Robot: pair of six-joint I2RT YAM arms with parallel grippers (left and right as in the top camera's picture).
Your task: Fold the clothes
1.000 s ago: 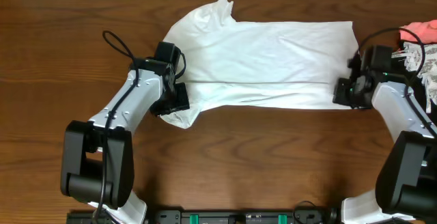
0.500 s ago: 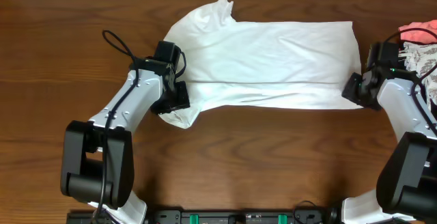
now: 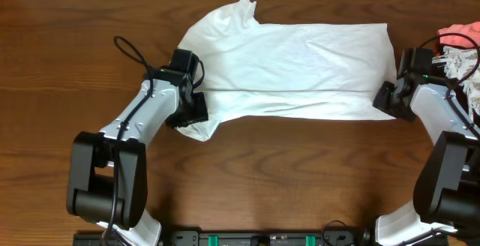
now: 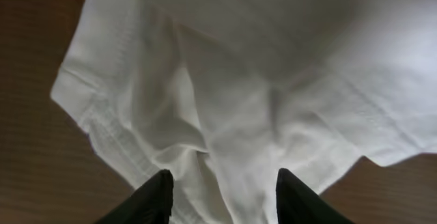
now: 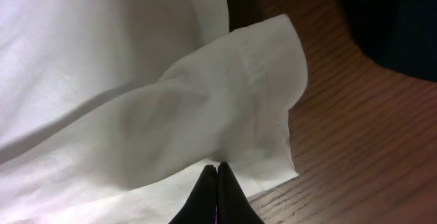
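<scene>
The white T-shirt (image 3: 300, 66) lies spread lengthwise across the far half of the wooden table, folded along a long crease, with one sleeve sticking out at the near left. My left gripper (image 3: 193, 117) is open over that sleeve; in the left wrist view its fingers (image 4: 222, 186) straddle wrinkled cloth (image 4: 259, 80). My right gripper (image 3: 385, 102) is at the shirt's near right corner. In the right wrist view its fingers (image 5: 217, 171) are shut on a raised fold of the hem (image 5: 232, 94). Two green labels show.
A heap of pink and patterned clothes (image 3: 459, 40) lies at the right edge, just behind my right arm. Bare wooden table (image 3: 300, 178) stretches in front of the shirt. A dark shape (image 5: 389, 19) fills the top right of the right wrist view.
My right gripper has shifted a little to the right along the shirt's near right corner. The left arm has barely moved.
</scene>
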